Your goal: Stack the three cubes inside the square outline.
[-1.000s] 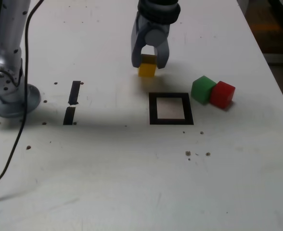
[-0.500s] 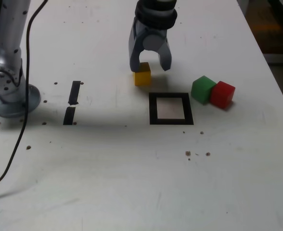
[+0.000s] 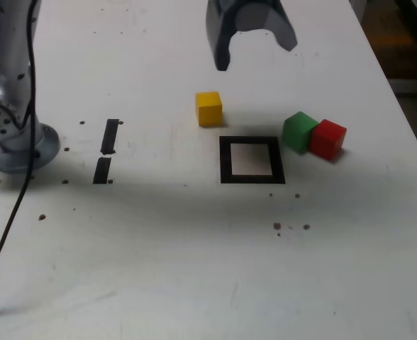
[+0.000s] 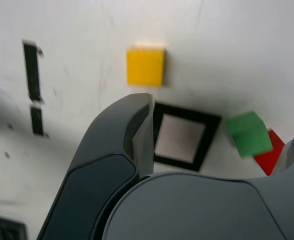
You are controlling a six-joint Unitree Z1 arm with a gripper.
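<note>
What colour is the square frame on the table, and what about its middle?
The square frame is black with a whitish middle, clearest in the exterior view.

2 black tape strips (image 3: pixel 110 136) lie on the white table (image 3: pixel 159 248).

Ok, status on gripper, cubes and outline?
Gripper open, empty, raised. Yellow cube, green cube, red cube all outside square outline, unstacked. Nothing inside the outline.

White surface (image 3: pixel 159 248) fills most of exterior view; dark speckles on it; dim brown area (image 3: pixel 400 46) at upper right.
</note>
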